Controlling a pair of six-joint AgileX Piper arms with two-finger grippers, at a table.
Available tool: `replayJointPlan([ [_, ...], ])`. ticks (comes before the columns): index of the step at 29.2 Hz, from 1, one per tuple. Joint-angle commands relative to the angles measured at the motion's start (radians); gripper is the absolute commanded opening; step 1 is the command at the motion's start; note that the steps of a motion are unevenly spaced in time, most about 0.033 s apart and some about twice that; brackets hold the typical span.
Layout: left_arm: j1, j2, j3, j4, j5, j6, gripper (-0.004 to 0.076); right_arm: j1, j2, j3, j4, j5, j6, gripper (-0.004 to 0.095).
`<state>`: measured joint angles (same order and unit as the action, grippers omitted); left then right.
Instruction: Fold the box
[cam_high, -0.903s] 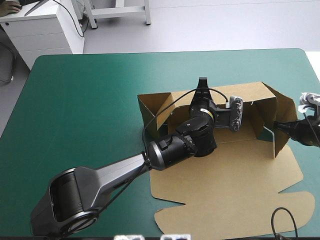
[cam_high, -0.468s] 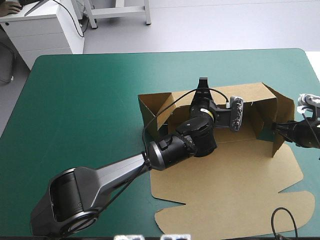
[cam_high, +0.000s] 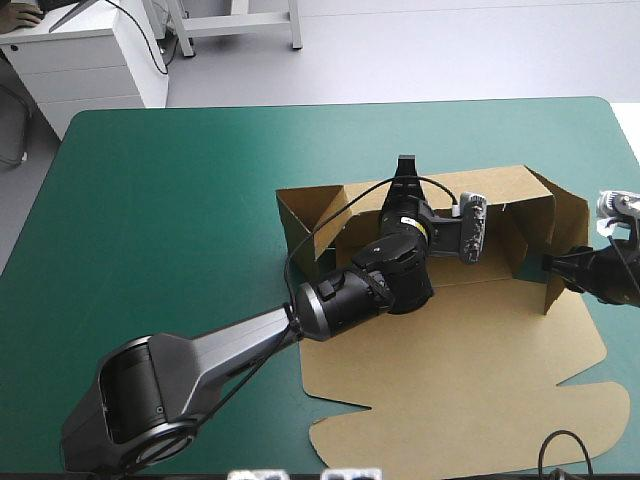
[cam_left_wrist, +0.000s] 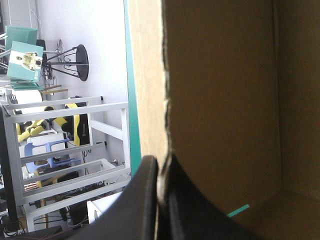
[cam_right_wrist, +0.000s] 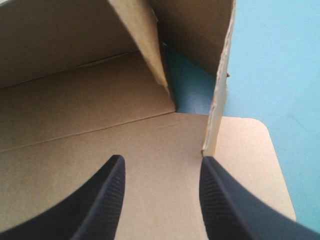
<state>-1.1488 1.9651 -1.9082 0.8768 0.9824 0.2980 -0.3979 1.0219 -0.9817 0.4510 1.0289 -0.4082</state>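
Now, the brown box (cam_high: 470, 350) sits right of centre on the counter (cam_high: 180, 200), half built: its walls stand up at the far side, while the wide lid panel (cam_high: 450, 410) lies flat toward the near edge. The left hand (cam_high: 405, 172) reaches in over the tray's floor, and the left wrist view gives it away: the black fingers (cam_left_wrist: 145, 200) are pinched together on the top edge of the back wall (cam_left_wrist: 220, 90), the board sandwiched between them. Over on the other side, the right hand (cam_high: 556, 263) hangs low at the right side wall (cam_high: 568, 225), just at its near corner. Its fingers (cam_right_wrist: 107, 195) stand well apart with nothing between them, flat brown board below them. The side wall's cut edge (cam_right_wrist: 220, 90) rises just ahead of one fingertip, and an inner flap (cam_right_wrist: 142, 45) leans beside it, with a wedge of teal-green cover (cam_right_wrist: 192, 87) showing between the two.
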Motion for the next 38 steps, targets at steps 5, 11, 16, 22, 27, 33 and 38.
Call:
replayJointPlan([
  [5, -0.011, -0.059, -0.024, 0.001, -0.027, -0.021, -0.0008, -0.002, -0.145, -0.035, -0.044, 0.071, 0.034, 0.0441],
  [11, -0.011, -0.059, -0.024, 0.001, -0.027, -0.021, -0.0008, -0.002, -0.223, -0.035, -0.048, 0.080, 0.053, 0.0416],
  [16, -0.011, -0.059, -0.024, 0.001, -0.029, -0.021, -0.0008, -0.002, -0.247, -0.035, -0.048, 0.094, 0.126, 0.0294],
  [22, -0.011, -0.059, -0.024, 0.001, -0.029, -0.021, -0.0008, -0.002, -0.247, -0.035, -0.048, 0.050, 0.126, 0.0242],
  [27, -0.011, -0.059, -0.024, 0.001, -0.029, -0.021, -0.0008, -0.002, -0.247, -0.035, -0.048, -0.034, 0.126, 0.0236],
  [33, -0.011, -0.059, -0.024, 0.001, -0.029, -0.021, -0.0008, -0.002, -0.197, -0.082, -0.048, -0.086, 0.118, 0.0116],
  [38, -0.011, -0.059, -0.024, 0.001, -0.029, -0.021, -0.0008, -0.002, -0.053, -0.230, -0.048, -0.082, 0.094, 0.0022],
])
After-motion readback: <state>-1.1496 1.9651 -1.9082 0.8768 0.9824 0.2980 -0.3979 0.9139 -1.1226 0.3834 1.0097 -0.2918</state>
